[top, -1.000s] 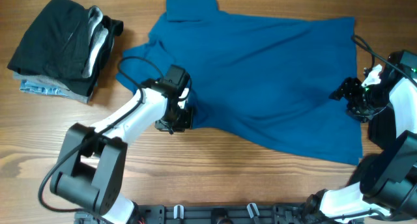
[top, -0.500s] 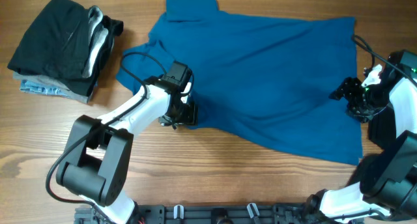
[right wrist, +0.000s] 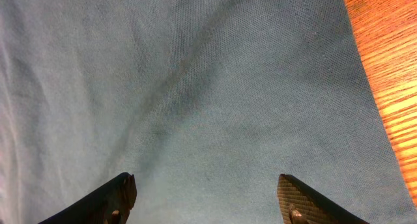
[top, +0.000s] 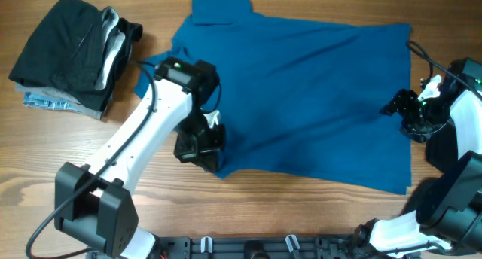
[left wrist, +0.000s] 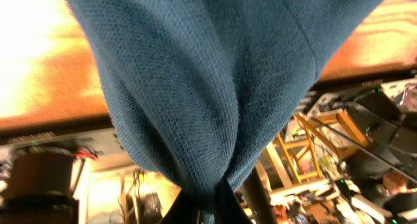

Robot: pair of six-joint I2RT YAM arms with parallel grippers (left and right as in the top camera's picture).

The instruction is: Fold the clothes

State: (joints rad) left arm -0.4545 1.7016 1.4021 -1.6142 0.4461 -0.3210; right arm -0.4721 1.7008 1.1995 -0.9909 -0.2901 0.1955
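Observation:
The royal-blue collared shirt (top: 301,86) lies spread across the middle of the wooden table, collar end at the left. My left gripper (top: 202,144) is shut on the shirt's near left edge and holds it lifted; in the left wrist view the blue cloth (left wrist: 202,87) hangs bunched between the fingers (left wrist: 207,208). My right gripper (top: 399,108) is open over the shirt's right side; its wrist view shows both fingertips (right wrist: 207,201) spread wide above flat blue fabric (right wrist: 195,87). A folded stack of black, white-grey and pale-blue pieces (top: 71,52) sits at the far left.
Bare wooden table (top: 301,206) runs along the near side and at the left, below the stack. A black cable (top: 422,52) loops by the right arm at the table's right edge.
My left arm has lifted and swung toward the near side with the shirt's left edge, pulling the near edge in. The right arm has not moved.

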